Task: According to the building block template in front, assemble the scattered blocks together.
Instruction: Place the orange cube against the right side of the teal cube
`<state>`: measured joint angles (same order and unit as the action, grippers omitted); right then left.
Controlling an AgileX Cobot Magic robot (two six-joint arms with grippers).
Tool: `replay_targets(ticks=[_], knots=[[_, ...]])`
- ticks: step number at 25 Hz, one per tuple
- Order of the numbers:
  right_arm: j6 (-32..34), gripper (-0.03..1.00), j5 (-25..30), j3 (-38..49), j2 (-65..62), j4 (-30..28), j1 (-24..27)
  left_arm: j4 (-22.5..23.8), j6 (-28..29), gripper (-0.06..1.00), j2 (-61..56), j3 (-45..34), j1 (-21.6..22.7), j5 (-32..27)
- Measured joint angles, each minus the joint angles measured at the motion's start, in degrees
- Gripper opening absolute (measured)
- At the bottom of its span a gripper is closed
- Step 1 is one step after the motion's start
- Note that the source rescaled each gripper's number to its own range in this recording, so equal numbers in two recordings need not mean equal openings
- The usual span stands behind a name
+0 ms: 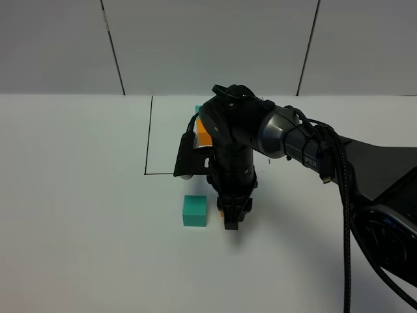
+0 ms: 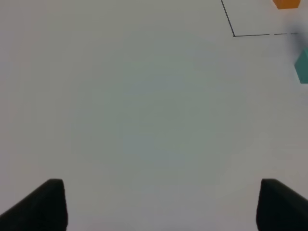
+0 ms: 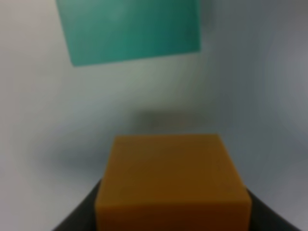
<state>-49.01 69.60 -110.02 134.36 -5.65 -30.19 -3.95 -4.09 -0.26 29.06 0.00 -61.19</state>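
The loose teal cube (image 1: 195,210) sits on the white table just in front of the outlined square (image 1: 148,137). My right gripper (image 1: 232,218) points down right beside it, shut on the loose orange cube (image 3: 172,180), of which a sliver shows in the high view (image 1: 221,210). The wrist view shows the teal cube (image 3: 130,29) a short gap ahead of the orange one. The template's orange cube (image 1: 203,134) and teal cube (image 1: 198,108) are mostly hidden behind the right arm. My left gripper (image 2: 163,207) is open and empty over bare table.
The left wrist view shows the outline's corner (image 2: 234,35), the template's orange cube (image 2: 288,4) and the loose teal cube (image 2: 303,67) at its far edge. The right arm's cable (image 1: 345,215) hangs at the right. A grey panelled wall (image 1: 208,45) stands behind the table.
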Motion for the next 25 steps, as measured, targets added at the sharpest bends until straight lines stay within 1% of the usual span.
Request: replay_targets(ticks=[4,16,18,25], knots=[[-1.05,0.0,0.04,0.0,1.0,1.49,-0.05,0.0,0.0,0.69,0.0,0.0,0.0,0.0],[-1.19,0.0,-0.12,-0.06,3.31,4.8,0.0,0.0,0.0,0.69,0.0,0.0,0.0,0.0],[-1.1,0.0,-0.82,-0.06,3.31,5.65,0.0,0.0,0.0,0.69,0.0,0.0,0.0,0.0],[-1.06,0.0,-2.99,-0.06,3.33,5.65,0.0,0.0,0.0,0.69,0.0,0.0,0.0,0.0]])
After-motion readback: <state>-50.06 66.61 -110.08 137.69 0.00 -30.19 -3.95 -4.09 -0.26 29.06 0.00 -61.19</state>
